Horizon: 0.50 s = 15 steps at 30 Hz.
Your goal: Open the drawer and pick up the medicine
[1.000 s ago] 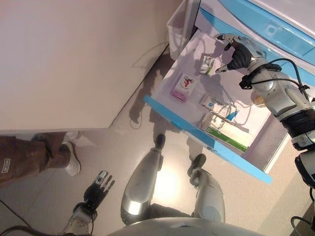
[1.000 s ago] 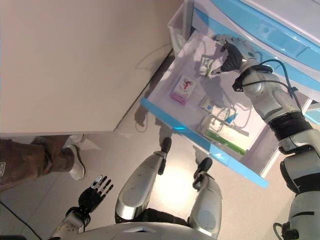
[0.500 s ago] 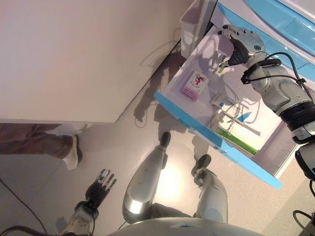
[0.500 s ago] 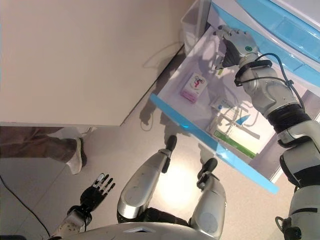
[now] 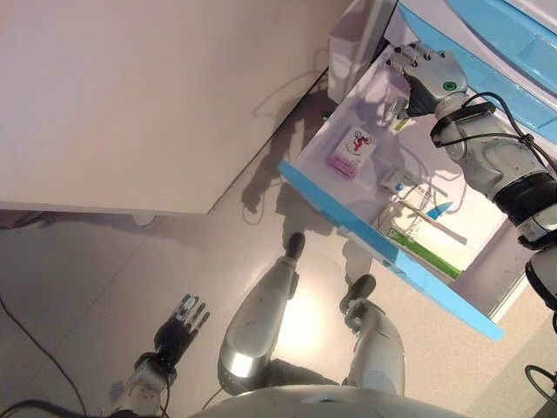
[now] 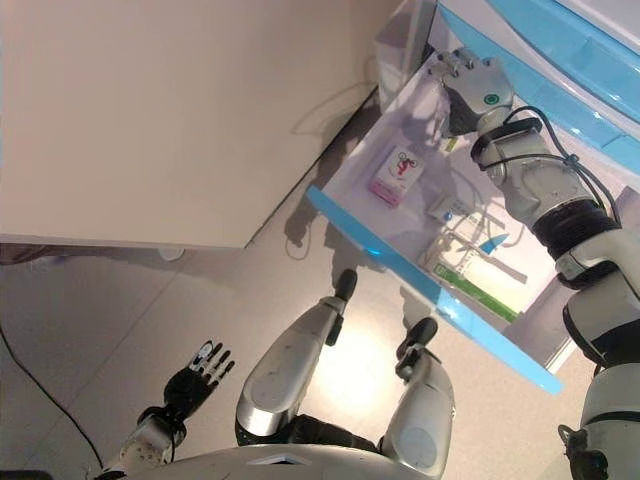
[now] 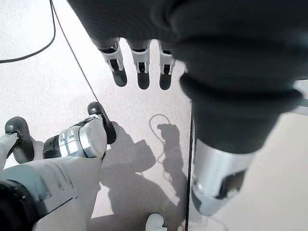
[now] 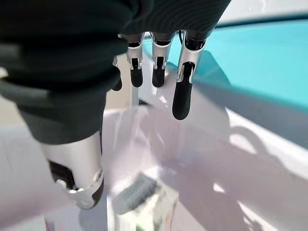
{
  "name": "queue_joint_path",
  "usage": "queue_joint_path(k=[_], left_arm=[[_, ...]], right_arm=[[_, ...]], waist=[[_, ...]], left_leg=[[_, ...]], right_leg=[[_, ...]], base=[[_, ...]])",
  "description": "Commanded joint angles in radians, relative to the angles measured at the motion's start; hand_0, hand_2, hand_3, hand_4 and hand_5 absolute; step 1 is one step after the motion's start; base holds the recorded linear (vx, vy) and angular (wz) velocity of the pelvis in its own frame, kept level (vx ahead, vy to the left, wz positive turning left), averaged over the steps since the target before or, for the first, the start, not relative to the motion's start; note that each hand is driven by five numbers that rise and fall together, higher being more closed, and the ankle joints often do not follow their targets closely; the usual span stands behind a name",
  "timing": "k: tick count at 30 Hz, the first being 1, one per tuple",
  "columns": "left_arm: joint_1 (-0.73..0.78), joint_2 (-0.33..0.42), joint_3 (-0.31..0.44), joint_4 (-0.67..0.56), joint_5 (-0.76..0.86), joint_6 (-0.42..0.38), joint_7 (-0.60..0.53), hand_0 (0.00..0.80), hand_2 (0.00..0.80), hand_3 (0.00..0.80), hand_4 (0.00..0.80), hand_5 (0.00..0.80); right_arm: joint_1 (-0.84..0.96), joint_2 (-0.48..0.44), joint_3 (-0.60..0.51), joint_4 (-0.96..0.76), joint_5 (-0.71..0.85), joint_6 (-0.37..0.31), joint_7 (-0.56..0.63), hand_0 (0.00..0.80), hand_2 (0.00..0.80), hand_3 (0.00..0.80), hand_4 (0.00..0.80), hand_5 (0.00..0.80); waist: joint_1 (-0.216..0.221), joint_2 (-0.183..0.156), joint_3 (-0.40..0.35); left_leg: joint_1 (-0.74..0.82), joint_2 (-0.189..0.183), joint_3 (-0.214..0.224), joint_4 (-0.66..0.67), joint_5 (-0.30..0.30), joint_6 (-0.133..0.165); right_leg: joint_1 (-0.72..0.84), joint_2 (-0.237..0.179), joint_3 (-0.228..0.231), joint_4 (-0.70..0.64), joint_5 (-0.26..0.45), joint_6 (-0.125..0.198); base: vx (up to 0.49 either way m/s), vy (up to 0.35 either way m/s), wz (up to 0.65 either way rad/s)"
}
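Over the drawer's back corner, the right hand (image 5: 424, 77) hovers with fingers loose, holding nothing. Right under it sits what looks like the small medicine box (image 8: 140, 204), near the back wall of the open drawer (image 5: 374, 239). Left hand (image 6: 193, 379) hangs relaxed above the floor (image 5: 104, 270).

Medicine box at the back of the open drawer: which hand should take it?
Right. The right hand hangs over the back of the open drawer, fingers straight, with the small medicine box just below it. The left hand hangs open low by the floor, far from the drawer.
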<state>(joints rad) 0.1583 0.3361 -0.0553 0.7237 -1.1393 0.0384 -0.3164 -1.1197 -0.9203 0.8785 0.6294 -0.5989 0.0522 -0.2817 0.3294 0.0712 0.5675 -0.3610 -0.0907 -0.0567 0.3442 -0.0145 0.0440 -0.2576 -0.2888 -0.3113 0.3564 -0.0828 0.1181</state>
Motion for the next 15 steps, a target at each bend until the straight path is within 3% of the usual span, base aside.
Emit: queue_joint_path(k=[1,7,15], left_arm=[[0.115,0.058,-0.04,-0.028,-0.013,-0.018,-0.008,0.0,0.0,0.0,0.0,0.0],[0.114,0.051,-0.047,-0.033,-0.01,-0.016,-0.018,0.0,0.0,0.0,0.0,0.0],[0.111,0.043,-0.059,-0.043,-0.019,-0.018,-0.012,0.0,0.0,0.0,0.0,0.0]], right_arm=[[-0.081,-0.066,0.04,0.065,0.064,0.032,-0.017,0.0,0.0,0.0,0.0,0.0],[-0.03,-0.038,-0.008,0.142,0.155,0.0,0.004,0.0,0.0,0.0,0.0,0.0],[-0.01,-0.024,-0.029,0.203,0.094,-0.01,-0.019,0.0,0.0,0.0,0.0,0.0]], waist=[[0.02,0.049,-0.047],[0.018,0.062,-0.047],[0.013,0.081,-0.047]], left_leg=[[-0.011,0.004,0.024,0.039,-0.075,0.006],[-0.019,0.001,0.021,0.038,-0.073,0.006],[-0.026,-0.004,0.029,0.033,-0.069,0.007]], right_leg=[[-0.045,0.014,0.02,0.123,-0.029,-0.029],[-0.058,0.013,0.027,0.123,-0.026,-0.032],[-0.071,0.006,0.032,0.121,-0.021,-0.034]], base=[[0.0,0.0,0.0],[0.0,0.0,0.0],[-0.003,0.001,0.0]])
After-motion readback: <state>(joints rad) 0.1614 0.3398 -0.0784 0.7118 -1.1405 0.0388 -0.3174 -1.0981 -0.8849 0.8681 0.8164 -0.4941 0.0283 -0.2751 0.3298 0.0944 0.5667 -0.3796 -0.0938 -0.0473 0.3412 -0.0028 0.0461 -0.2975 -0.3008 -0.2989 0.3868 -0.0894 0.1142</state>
